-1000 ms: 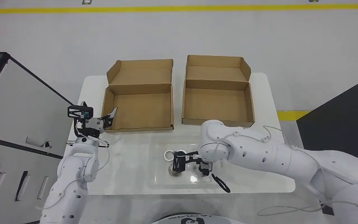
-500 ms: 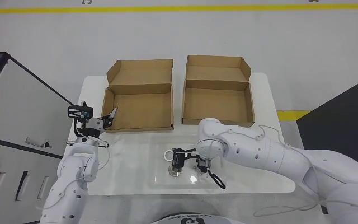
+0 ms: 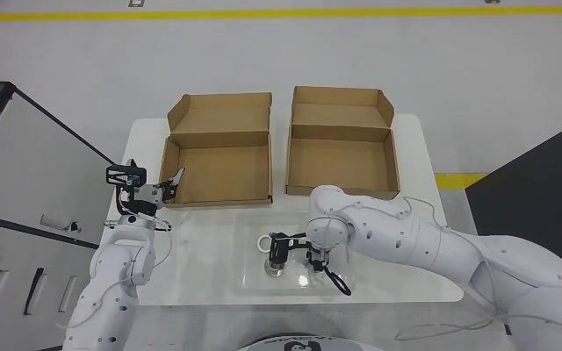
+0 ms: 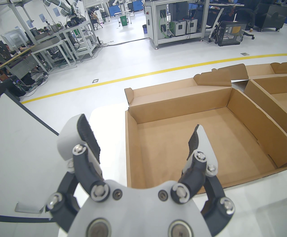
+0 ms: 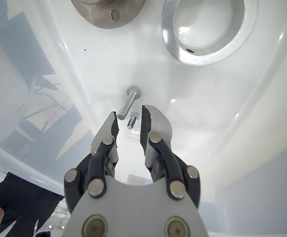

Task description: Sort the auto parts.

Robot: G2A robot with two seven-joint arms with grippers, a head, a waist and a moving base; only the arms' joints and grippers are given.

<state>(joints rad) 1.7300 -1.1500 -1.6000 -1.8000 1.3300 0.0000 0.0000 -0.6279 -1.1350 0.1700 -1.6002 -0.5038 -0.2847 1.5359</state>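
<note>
The short bolt [image 5: 133, 120] lies on the floor of the white tray [image 5: 201, 112], right between the pads of my right gripper [image 5: 130, 116]. That gripper's jaws are parted a little and hold nothing. The trouble, as I judge it, is the long bolt [image 5: 129, 103] lying just beside it. Its threaded end also reaches in between my fingertips, so closing from here might pinch both bolts or flick one away. To do this well I would shift sideways, away from the long bolt, until only the short one sits between the pads. Then I would come down until the tips almost meet the tray and close gently across its shank. Farther along the tray lie a metal ring [image 5: 201, 58] and a flange [image 5: 109, 13], well apart from my fingers. My right wrist is bent down over the tray, with the gripper pointing into it. My left gripper [image 4: 140, 125] hangs with jaws spread wide and empty at the near corner of the left box [image 4: 179, 107], and the right box [image 3: 342, 162] is beside it.
</note>
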